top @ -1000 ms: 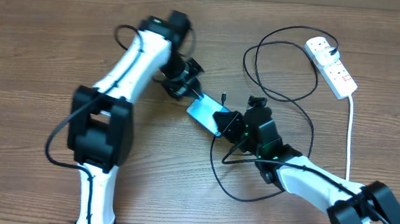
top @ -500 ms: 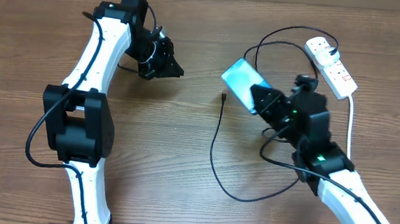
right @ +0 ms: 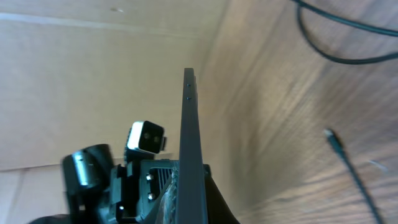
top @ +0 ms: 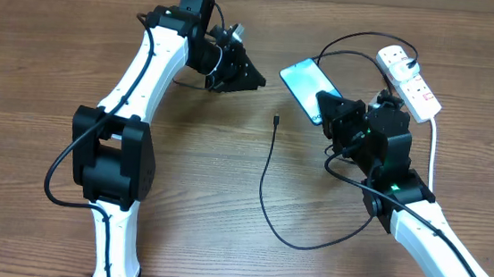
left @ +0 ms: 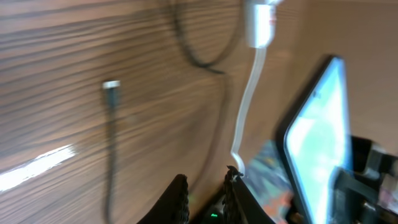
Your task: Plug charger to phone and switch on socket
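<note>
Cyan-screened phone (top: 303, 87), white socket (top: 410, 80)

The left wrist view is being blurred throughout; there the phone (left: 317, 137) is being cut off by the lower edge and the socket (left: 260, 22) by the top. Overhead, the phone's lower end is being covered by the right gripper (top: 330, 108).

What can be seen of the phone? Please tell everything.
The phone is a slim rectangle with a bright cyan screen and black bezel. The right gripper clamps one short end and holds it tilted, screen facing up. Edge-on it looks thin and dark. The charger tip lies apart on the table.
</note>
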`<state>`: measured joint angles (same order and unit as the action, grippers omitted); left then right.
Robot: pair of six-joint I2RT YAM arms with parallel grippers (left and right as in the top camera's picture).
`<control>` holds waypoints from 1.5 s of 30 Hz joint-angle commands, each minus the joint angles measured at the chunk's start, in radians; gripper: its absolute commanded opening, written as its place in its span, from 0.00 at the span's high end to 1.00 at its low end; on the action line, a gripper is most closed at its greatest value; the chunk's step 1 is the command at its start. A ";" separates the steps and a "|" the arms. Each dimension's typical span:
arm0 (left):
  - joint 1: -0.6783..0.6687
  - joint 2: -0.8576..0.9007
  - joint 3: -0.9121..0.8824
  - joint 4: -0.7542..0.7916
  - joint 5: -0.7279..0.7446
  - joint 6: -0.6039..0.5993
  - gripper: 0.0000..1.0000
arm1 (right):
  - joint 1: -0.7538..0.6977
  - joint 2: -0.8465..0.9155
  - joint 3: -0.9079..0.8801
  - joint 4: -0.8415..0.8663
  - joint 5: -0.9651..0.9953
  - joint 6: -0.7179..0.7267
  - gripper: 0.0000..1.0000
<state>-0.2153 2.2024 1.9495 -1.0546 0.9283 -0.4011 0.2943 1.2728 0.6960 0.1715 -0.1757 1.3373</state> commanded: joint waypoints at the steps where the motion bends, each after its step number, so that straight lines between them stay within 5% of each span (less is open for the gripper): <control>1: 0.020 0.000 0.018 0.048 0.233 0.004 0.83 | -0.008 -0.004 0.043 0.049 0.031 0.089 0.96; 9: 0.027 0.000 0.018 0.265 0.481 -0.136 0.70 | -0.026 0.014 0.043 0.161 0.098 0.187 0.96; 16: 0.018 0.000 0.018 0.352 0.557 -0.288 0.61 | -0.005 0.150 0.044 0.393 0.080 0.264 0.96; 31: -0.060 0.000 0.018 0.365 0.246 -0.400 0.66 | 0.064 0.226 0.091 0.444 0.084 0.252 0.96; 45: -0.082 0.000 0.018 0.547 0.092 -0.541 0.75 | 0.131 0.226 0.091 0.386 0.070 0.253 0.96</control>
<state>-0.2886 2.2024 1.9495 -0.5304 1.0836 -0.8921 0.3965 1.5101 0.7532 0.5674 -0.0696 1.5967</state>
